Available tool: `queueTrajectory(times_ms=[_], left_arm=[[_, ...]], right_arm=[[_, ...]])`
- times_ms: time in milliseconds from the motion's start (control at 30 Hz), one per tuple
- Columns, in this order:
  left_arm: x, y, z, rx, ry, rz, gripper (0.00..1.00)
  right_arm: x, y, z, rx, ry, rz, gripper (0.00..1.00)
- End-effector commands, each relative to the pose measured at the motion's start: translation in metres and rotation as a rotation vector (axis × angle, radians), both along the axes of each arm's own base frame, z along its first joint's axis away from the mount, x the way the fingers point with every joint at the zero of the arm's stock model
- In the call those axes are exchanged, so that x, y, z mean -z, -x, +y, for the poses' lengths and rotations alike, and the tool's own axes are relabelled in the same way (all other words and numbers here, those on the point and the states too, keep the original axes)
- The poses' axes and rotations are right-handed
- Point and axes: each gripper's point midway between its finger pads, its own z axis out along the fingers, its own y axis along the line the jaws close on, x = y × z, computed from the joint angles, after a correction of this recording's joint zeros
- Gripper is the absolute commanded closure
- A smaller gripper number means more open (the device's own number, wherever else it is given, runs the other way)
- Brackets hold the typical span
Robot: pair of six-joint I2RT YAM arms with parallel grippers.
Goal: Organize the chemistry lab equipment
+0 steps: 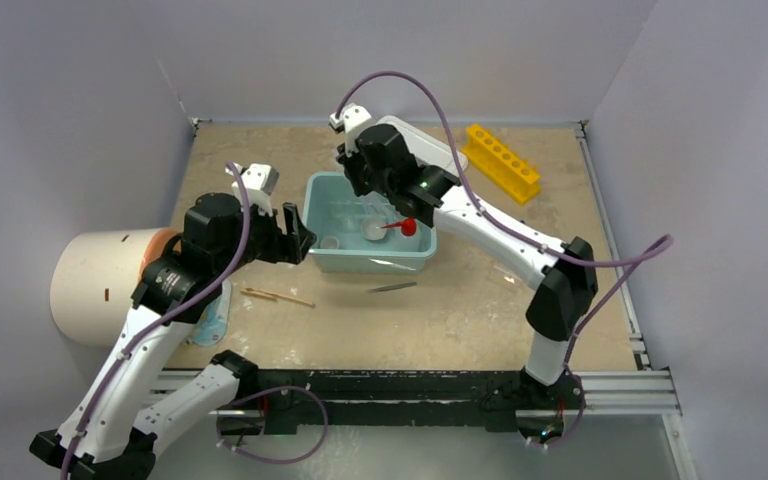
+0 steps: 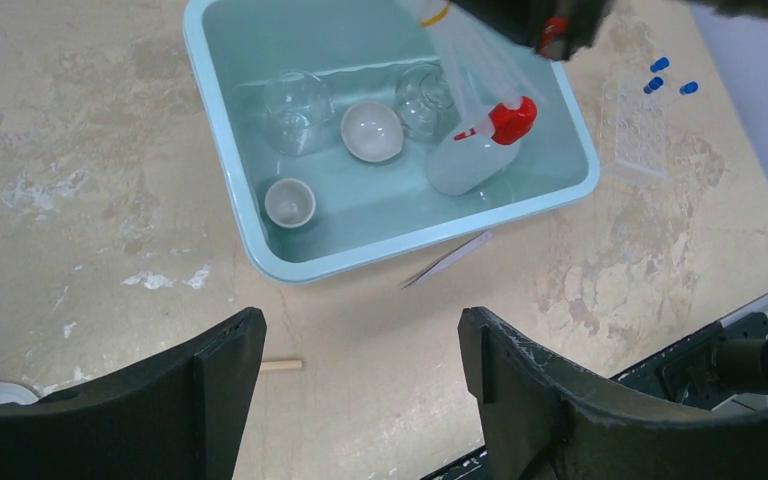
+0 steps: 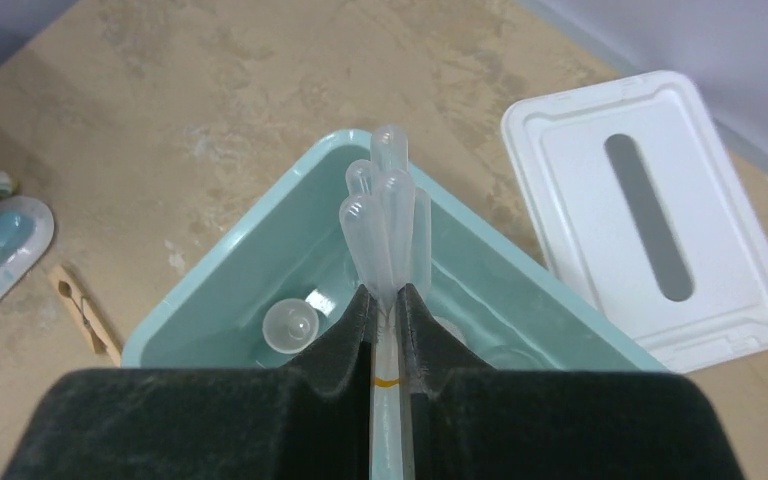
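My right gripper [image 3: 385, 300] is shut on a bundle of clear tubes [image 3: 385, 215], held over the teal tub [image 3: 210, 290]. Inside the tub [image 2: 222, 170] lie a clear squeeze bottle with a red nozzle [image 2: 470, 160], two small white bowls [image 2: 371, 131] [image 2: 289, 202] and two clear glass flasks [image 2: 295, 105]. Metal tweezers [image 2: 450, 258] lie on the table just in front of the tub. A wooden stick [image 1: 278, 296] lies to their left. My left gripper [image 2: 360, 360] hangs open and empty above the table, near the tub's left front corner. Tiny blue pieces [image 2: 660, 78] sit by a clear tray right of the tub.
The tub's white lid [image 3: 650, 210] lies flat behind the tub. A yellow rack [image 1: 501, 162] stands at the back right. A big cream cylinder [image 1: 100, 285] lies at the left edge, beside a pale blue packet [image 3: 0, 250] and a wooden peg [image 3: 85, 315].
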Motion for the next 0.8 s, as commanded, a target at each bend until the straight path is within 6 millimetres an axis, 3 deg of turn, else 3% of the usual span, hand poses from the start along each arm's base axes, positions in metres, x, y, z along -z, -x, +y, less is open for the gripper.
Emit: queueTrajectory(times_ms=[0, 400, 767], left_arm=[[-0.002, -0.001, -0.003, -0.006, 0.024, 0.003, 0.28], [-0.002, -0.003, -0.001, -0.021, 0.018, 0.001, 0.28], [0.002, -0.007, -0.005, -0.013, 0.021, 0.012, 0.28]], right_arm=[[-0.003, -0.005, 0.025, -0.091, -0.040, -0.024, 1.00], [0.073, 0.002, 0.049, -0.151, -0.044, 0.166, 1.00], [0.126, 0.012, 0.032, -0.108, 0.019, 0.242, 1.00]])
